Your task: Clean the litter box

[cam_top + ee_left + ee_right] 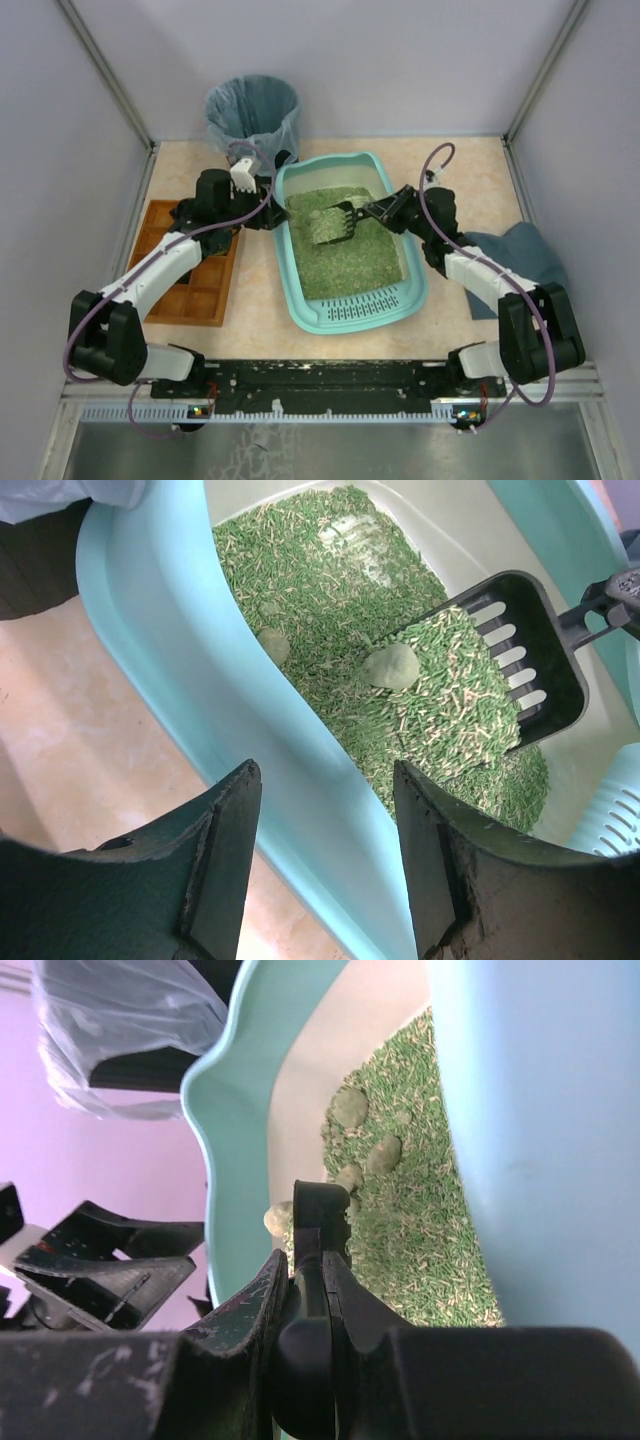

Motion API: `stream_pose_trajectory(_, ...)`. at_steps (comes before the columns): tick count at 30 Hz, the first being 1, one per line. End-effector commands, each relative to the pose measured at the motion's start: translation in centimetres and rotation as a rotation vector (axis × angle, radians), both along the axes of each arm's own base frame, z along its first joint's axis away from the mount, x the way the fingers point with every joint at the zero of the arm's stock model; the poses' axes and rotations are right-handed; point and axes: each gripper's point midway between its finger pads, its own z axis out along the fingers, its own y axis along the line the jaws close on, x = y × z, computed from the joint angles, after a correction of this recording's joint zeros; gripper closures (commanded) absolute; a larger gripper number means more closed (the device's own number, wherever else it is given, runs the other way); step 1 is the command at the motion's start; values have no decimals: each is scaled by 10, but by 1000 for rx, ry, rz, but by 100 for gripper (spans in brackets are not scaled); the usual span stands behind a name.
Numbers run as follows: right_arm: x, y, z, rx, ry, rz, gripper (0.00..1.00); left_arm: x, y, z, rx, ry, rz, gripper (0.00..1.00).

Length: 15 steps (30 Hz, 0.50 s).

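Note:
The teal litter box [302, 300] lies mid-table with green pellet litter and its grate lip toward me. My right gripper [388, 211] is shut on the handle of a black slotted scoop [335, 224], which is held above the litter. In the right wrist view the fingers [310, 1270] clamp the scoop handle [320, 1210]. In the left wrist view the scoop [545, 660] carries litter and a greenish clump [390, 666]; another clump [272, 645] lies by the wall. My left gripper [268, 203] is open and empty at the box's left rim [190, 710], fingers [325, 775] straddling it.
A black bin with a blue-grey bag [252, 108] stands behind the box at the left. A brown wooden compartment tray [190, 270] lies left of the box. A blue-grey cloth [520, 255] lies at the right. More clumps [350, 1107] sit in the far litter.

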Motion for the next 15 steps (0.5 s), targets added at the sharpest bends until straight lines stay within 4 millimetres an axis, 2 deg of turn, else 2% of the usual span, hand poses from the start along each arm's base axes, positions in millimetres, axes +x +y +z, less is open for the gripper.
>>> stream_pose_trajectory(1,-2,-5,59,177,-161,88,100,1,0,15,-7,-70,-2,38)
stream_pose_trajectory(6,-2,-30,59,262,-150,60,100,0,-1,16,-10,-72,-5,38)
stream_pose_trajectory(10,-8,-29,68,339,-169,91,100,1,0,18,-9,-78,1,39)
stream_pose_trajectory(15,-7,-52,67,430,-163,31,100,0,1,20,-9,-84,0,38)
